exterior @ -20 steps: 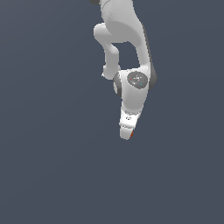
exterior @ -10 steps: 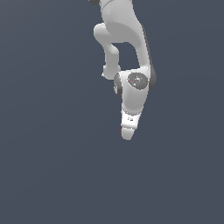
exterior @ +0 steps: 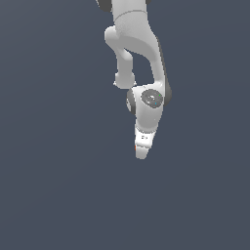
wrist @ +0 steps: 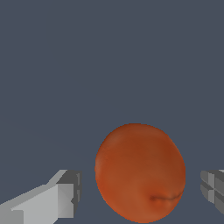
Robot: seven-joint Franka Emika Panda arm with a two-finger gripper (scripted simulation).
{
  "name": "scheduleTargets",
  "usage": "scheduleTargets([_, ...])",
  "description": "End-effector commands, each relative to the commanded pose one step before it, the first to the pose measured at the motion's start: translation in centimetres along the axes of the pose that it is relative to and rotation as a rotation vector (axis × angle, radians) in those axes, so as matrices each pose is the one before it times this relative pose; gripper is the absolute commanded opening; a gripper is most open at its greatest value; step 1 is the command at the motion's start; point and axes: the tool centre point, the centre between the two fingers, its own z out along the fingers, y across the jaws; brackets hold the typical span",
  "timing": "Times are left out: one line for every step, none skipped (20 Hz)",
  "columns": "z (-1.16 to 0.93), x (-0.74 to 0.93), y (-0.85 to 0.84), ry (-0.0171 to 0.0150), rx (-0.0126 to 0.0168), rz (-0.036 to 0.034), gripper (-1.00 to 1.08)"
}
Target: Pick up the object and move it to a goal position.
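Note:
The object, a small orange-red ball [wrist: 140, 173] with a mottled skin, lies on the grey floor between my two fingers in the wrist view. There is a gap between it and each fingertip. One finger [wrist: 65, 197] is beside it and the other finger [wrist: 213, 188] is at the frame's edge. My gripper [wrist: 141, 190] is open around the ball. In the exterior view the white gripper [exterior: 141, 152] points down from the arm and hides nearly all of the ball. Only a thin red sliver [exterior: 135, 147] shows at the gripper's left edge.
A plain dark grey floor [exterior: 58, 185] fills both views. The white arm [exterior: 134, 44] comes down from the top of the exterior view. No other object and no goal marker show.
The gripper has come down a little in the exterior view. A red sliver of the ball still shows at its left edge.

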Motion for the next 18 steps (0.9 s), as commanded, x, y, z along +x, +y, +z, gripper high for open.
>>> scheduleTargets([1.124, -0.002, -0.028, -0.00006, -0.00004, -0.00128, 1.0])
scheduleTargets([0.289, -0.01, 0.019, 0.0, 0.0, 0.0, 1.0])
scheduleTargets([0.213, -0.002, 0.025, 0.0, 0.0, 0.0, 1.0])
scheduleTargets([0.141, 0.004, 0.028, 0.0, 0.0, 0.0, 1.0])
scheduleTargets([0.078, 0.006, 0.024, 0.0, 0.0, 0.0, 1.0])
scheduleTargets([0.024, 0.003, 0.01, 0.0, 0.0, 0.0, 1.0])
scheduleTargets([0.0, 0.0, 0.0, 0.0, 0.0, 0.0, -1.0])
scheduleTargets([0.0, 0.0, 0.0, 0.0, 0.0, 0.0, -1.0])
scheduleTargets([0.0, 0.0, 0.0, 0.0, 0.0, 0.0, -1.0])
scheduleTargets([0.0, 0.0, 0.0, 0.0, 0.0, 0.0, -1.0])
scheduleTargets([0.0, 0.0, 0.0, 0.0, 0.0, 0.0, -1.0])
scheduleTargets([0.0, 0.0, 0.0, 0.0, 0.0, 0.0, -1.0])
scheduleTargets([0.0, 0.0, 0.0, 0.0, 0.0, 0.0, -1.0])
scheduleTargets([0.0, 0.0, 0.0, 0.0, 0.0, 0.0, -1.0])
scheduleTargets([0.0, 0.0, 0.0, 0.0, 0.0, 0.0, -1.0])
scheduleTargets([0.0, 0.0, 0.0, 0.0, 0.0, 0.0, -1.0])
scheduleTargets([-0.115, -0.008, 0.069, 0.00012, -0.00209, 0.0004, -1.0])
scheduleTargets([-0.025, -0.004, -0.005, 0.0, 0.0, 0.0, -1.0])
